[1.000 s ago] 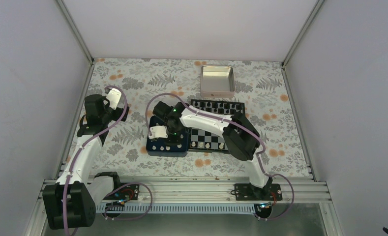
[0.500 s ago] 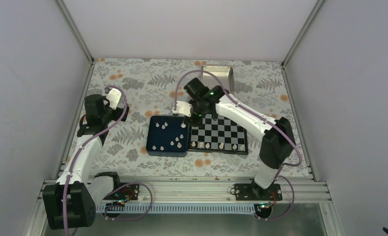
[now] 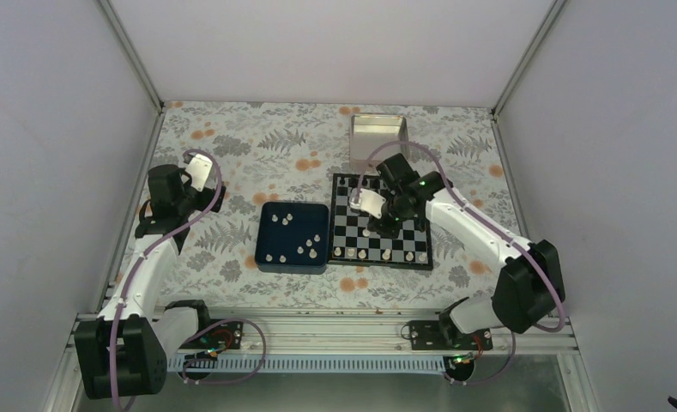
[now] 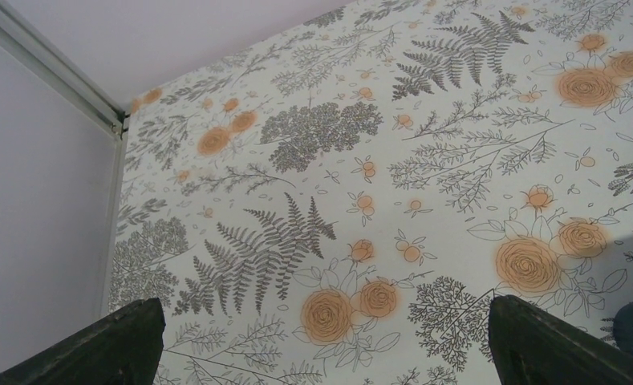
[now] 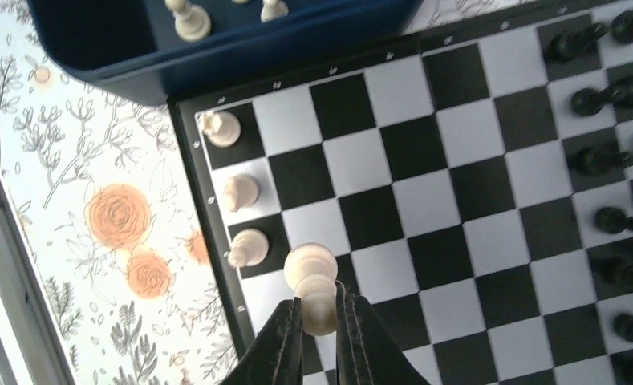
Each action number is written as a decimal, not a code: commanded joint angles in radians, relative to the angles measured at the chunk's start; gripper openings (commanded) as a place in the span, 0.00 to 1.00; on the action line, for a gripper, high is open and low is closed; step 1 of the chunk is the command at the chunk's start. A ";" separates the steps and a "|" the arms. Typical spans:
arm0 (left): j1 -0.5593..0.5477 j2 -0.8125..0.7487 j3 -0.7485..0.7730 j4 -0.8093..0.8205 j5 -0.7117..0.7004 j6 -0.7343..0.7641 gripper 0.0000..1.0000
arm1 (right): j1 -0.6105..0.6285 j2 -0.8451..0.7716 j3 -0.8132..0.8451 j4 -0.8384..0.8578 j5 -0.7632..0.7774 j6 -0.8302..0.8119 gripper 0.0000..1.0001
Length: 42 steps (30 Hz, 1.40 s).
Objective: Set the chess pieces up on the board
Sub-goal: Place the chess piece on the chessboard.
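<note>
My right gripper [image 5: 319, 314] is shut on a cream chess piece [image 5: 313, 282] and holds it above the near rows of the chequered board [image 5: 425, 160], which lies at the middle right in the top view [image 3: 408, 247]. Three cream pieces [image 5: 242, 192] stand along the board's near edge in the wrist view, and several show there from above [image 3: 376, 254]. Black pieces [image 5: 610, 160] fill the far rows. More cream pieces [image 3: 305, 249] lie in the dark blue tray [image 3: 270, 264]. My left gripper [image 4: 321, 377] is open and empty over the floral cloth at the far left.
A silver metal tin [image 3: 377, 142] stands behind the board. The dark blue tray touches the board's left side [image 5: 217, 56]. White walls enclose the floral table on three sides. The right arm [image 3: 480, 232] reaches over the board's right half.
My right gripper has lifted a cream piece out of the blue tray and carried it right, over the board. The left arm has not moved.
</note>
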<state>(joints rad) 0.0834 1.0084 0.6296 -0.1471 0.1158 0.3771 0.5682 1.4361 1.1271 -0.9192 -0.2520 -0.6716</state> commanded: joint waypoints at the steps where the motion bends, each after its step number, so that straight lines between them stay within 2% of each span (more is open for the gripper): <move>1: 0.007 0.003 -0.004 0.012 -0.002 -0.009 1.00 | -0.010 -0.054 -0.070 0.017 -0.001 0.005 0.07; 13: 0.007 0.007 -0.002 0.009 -0.002 -0.009 1.00 | -0.009 -0.020 -0.191 0.083 0.031 0.013 0.08; 42: 0.007 0.020 -0.002 0.012 0.001 -0.008 1.00 | -0.010 0.007 -0.227 0.080 0.032 0.002 0.09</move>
<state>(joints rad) 0.0834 1.0275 0.6296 -0.1478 0.1154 0.3771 0.5659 1.4437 0.9169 -0.8349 -0.2230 -0.6678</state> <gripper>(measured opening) 0.999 0.091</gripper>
